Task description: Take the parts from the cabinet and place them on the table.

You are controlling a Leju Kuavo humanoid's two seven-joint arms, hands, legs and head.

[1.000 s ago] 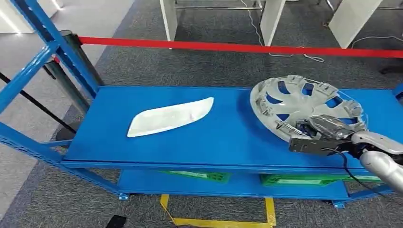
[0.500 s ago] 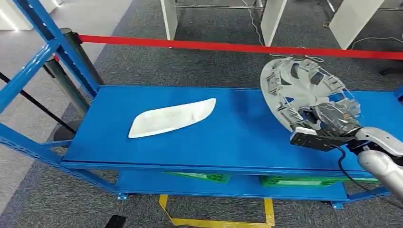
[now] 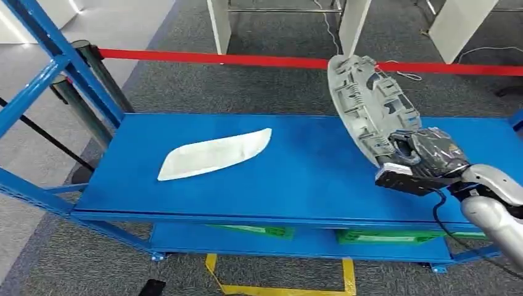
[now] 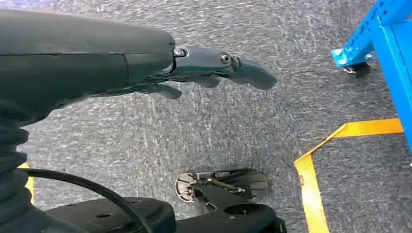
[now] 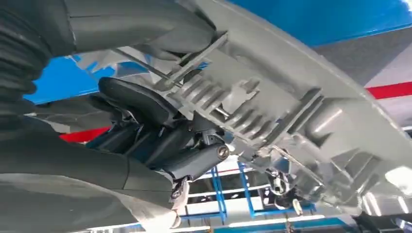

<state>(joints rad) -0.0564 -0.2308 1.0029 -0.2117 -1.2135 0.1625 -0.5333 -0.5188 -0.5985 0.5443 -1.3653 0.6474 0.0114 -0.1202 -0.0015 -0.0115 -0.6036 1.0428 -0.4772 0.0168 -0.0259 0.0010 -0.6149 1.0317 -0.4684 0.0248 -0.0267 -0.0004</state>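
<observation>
Right hand grips the hubcap by its rim; light, stiff, probably brittle plastic; left hand hangs apart, holding nothing

Grey matt moulded-plastic wheel cover with ribbed back; smooth painted blue metal shelf; white matt plastic trim piece; rough grey carpet floor; dark grey glossy right robot hand; dark smooth-plastic left robot hand
</observation>
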